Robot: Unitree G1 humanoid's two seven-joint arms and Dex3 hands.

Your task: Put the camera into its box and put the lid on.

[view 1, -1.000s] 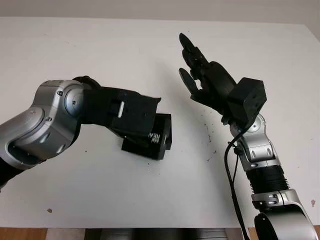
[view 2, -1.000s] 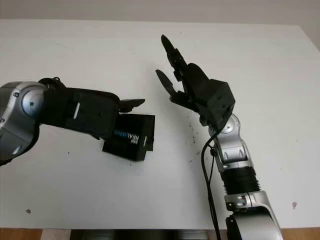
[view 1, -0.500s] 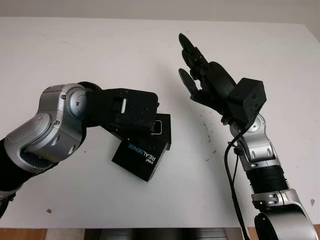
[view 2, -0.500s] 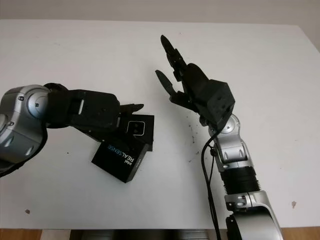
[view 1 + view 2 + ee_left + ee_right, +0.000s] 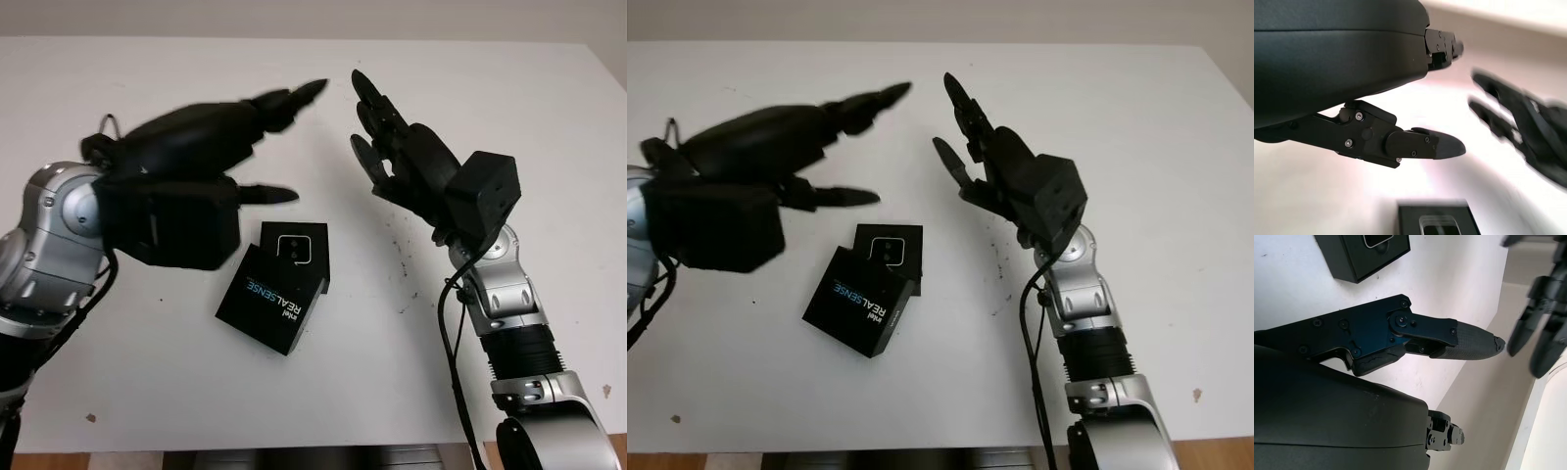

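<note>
Camera in the box, lid off.
The camera point(image 5: 295, 248) sits in its box point(image 5: 306, 240) at frame center, the lid point(image 5: 271, 310) leaning against it; left hand point(image 5: 201, 166), open, upper left; right hand point(image 5: 392, 147), open, center-right. Next: seat the lid.

The left hand point(image 5: 211, 147) is up in the air on the left side, open and holding nothing, with its fingers pointing to the right (toward the other hand). The right hand point(image 5: 392, 147) is up on the right side, open too, its arm bent and rising from the near right corner
</note>
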